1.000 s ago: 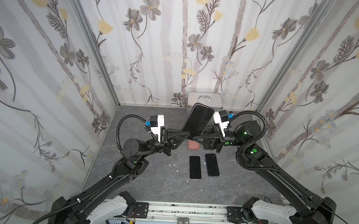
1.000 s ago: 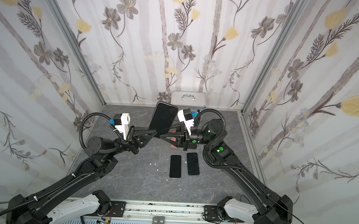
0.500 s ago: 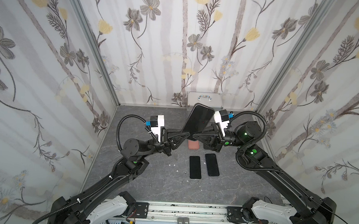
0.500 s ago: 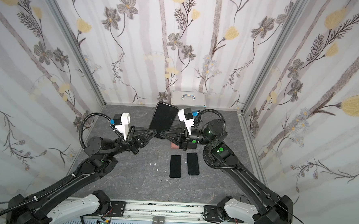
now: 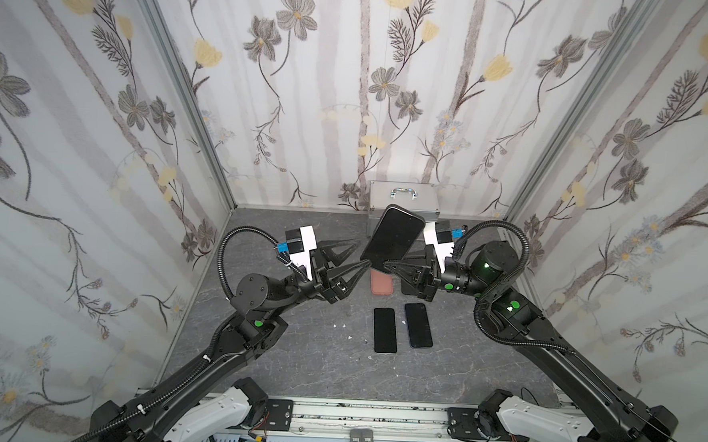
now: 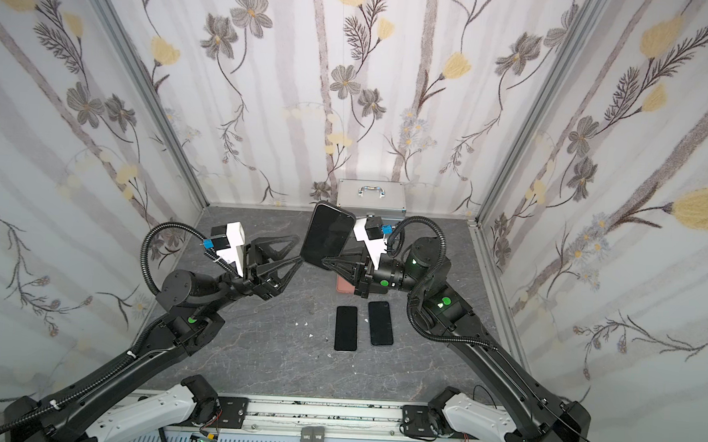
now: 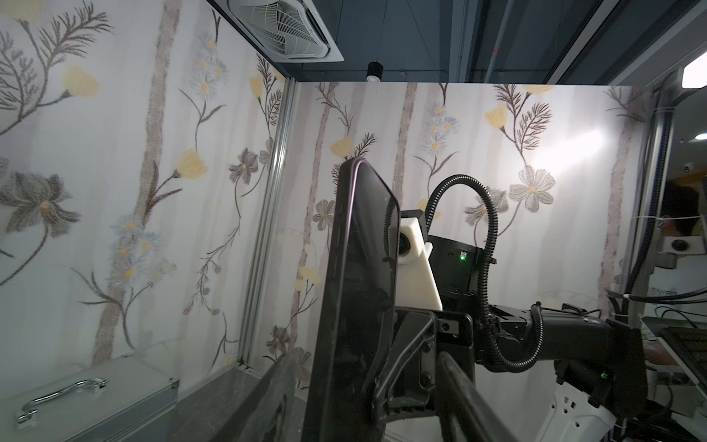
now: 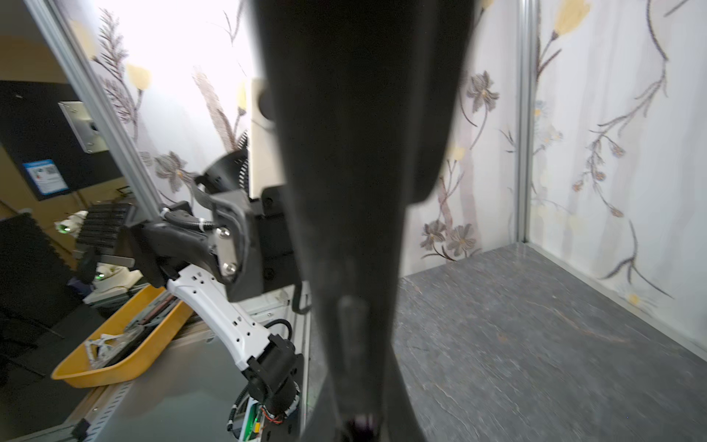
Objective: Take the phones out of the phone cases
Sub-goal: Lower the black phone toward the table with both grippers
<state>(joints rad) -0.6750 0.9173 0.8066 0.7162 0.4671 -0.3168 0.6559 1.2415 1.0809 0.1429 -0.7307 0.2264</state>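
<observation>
Mid-air: right gripper (image 5: 386, 265) grips dark phone (image 5: 393, 238) by lower edge, raised on end; left gripper (image 5: 364, 253) faces it, jaws spread wide (phone's end between them); pink case (image 5: 382, 282) on tabletop below.

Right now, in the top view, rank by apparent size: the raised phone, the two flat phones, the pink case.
1. raised phone: largest, though nearest the camera.
2. left flat phone and right flat phone: look alike.
3. pink case: smallest, partly hidden by the raised phone.
</observation>
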